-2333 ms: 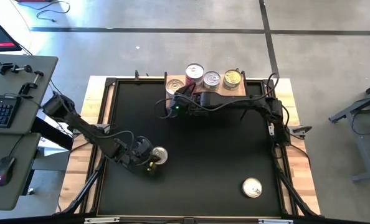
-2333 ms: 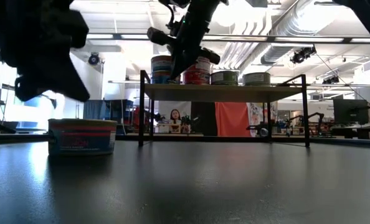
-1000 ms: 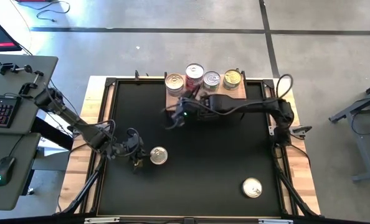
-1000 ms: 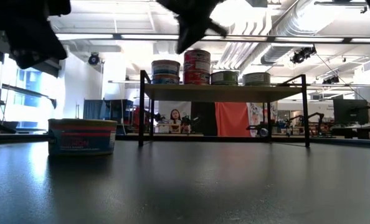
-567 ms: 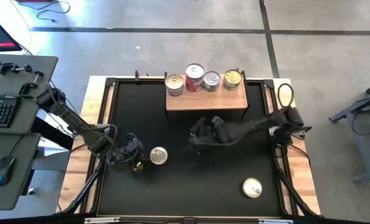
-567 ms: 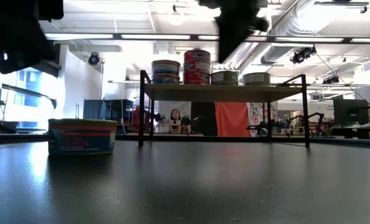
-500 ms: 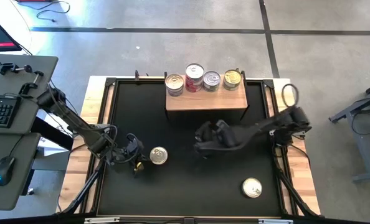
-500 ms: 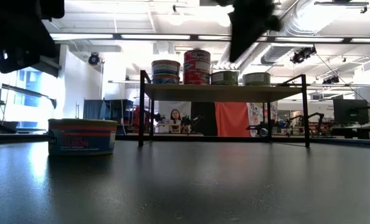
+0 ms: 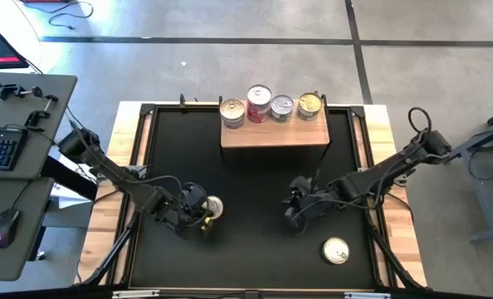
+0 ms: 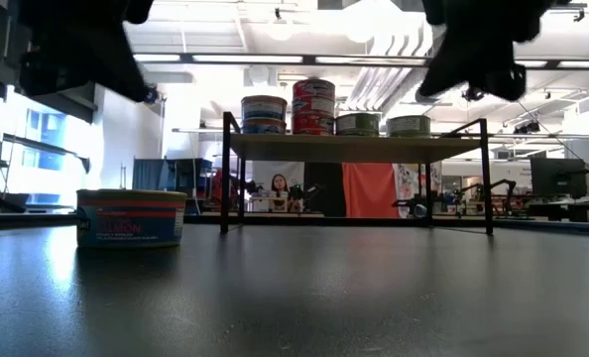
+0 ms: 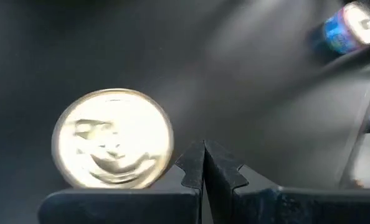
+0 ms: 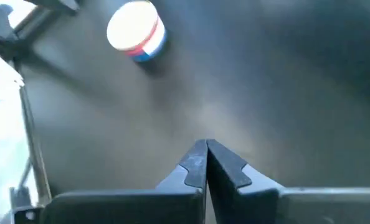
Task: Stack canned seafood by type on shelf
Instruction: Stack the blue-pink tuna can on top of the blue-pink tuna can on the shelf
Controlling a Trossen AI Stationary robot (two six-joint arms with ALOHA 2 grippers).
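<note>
Both my hands are closed and empty — my left hand (image 9: 198, 218) beside a round silver-lidded tin (image 9: 212, 208), my right hand (image 9: 295, 209) over bare matte black surface (image 9: 255, 249) — while several tins (image 9: 259, 97) line the wooden shelf (image 9: 273, 135) at the far edge.

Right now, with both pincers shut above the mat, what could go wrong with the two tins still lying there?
The left pincer is shut right beside the near tin; descending shut it may push the tin away instead of gripping it. The right pincer, also shut, must open before reaching the other tin. On the shelf, the taller stack might topple if bumped.
</note>
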